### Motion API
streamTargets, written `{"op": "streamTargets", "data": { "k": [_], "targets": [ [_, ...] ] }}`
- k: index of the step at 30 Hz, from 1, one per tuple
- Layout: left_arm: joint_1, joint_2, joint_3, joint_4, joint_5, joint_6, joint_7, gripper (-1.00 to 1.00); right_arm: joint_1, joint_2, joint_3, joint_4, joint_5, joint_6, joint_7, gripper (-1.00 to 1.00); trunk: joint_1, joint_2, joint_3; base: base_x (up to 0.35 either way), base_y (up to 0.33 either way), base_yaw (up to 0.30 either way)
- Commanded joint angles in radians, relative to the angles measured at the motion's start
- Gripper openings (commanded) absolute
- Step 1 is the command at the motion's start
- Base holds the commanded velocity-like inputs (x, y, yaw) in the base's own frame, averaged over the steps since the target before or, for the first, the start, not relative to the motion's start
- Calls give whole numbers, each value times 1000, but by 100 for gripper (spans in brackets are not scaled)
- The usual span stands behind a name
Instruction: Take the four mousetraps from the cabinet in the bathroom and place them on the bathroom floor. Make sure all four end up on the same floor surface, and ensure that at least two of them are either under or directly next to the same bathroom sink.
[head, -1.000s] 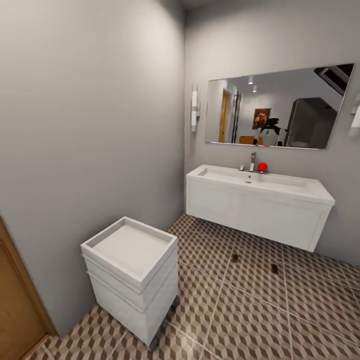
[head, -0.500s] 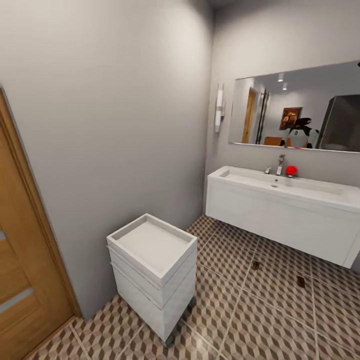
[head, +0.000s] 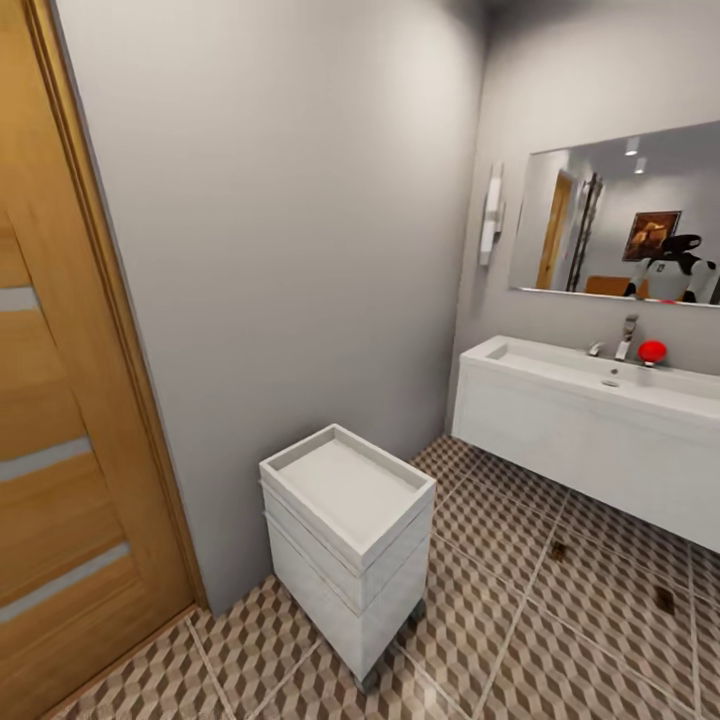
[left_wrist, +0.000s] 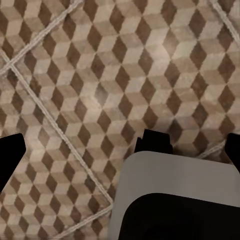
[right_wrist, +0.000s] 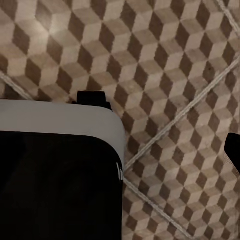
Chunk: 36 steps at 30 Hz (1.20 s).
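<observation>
Timber door with pale horizontal strips fills the left edge, and next to it runs a plain grey wall. Near the foot of that wall stands a small white two-drawer unit on little castors, with a shallow tray-like top that holds nothing. It sits on the bathroom floor, whose tiles carry a brown, beige and white cube pattern. Further right, on the far wall, there's a slim white wall light and then a wide mirror in which a white and black robot shape is reflected. Below the mirror hangs the bathroom sink, a long white basin with a metallic tap and a round red object just beside the tap. Two small dark-brown pieces, probably mousetraps, lie apart on the tiles below the sink's front edge, though they're too small to make out clearly. Looking down its own wrist, the left gripper has its jaws spread wide and holds nothing, hanging over the tiles and a rounded grey and black part of the robot's base. For the right gripper just one dark fingertip shows over the tiles, so I cannot tell how its jaws stand.
</observation>
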Motion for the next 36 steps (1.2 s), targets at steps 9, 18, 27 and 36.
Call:
{"op": "streamTargets", "data": {
  "k": [9,18,27,36],
  "targets": [
    [-1,0,3,1,8,-3,-1,100,-1,0,1,3,5,-5,-4,100,0,-1,-1,0,0,284],
    [0,0,4,1,10,-3,-1,100,-1,0,1,3,4,-5,-4,100,0,-1,-1,0,0,284],
    [-1,0,4,1,8,-3,0,100,-1,0,1,3,4,-6,-4,100,0,-1,-1,0,0,284],
    [-1,0,4,1,8,-3,0,100,-1,0,1,3,4,-4,-4,100,0,-1,-1,0,0,284]
  ]
}}
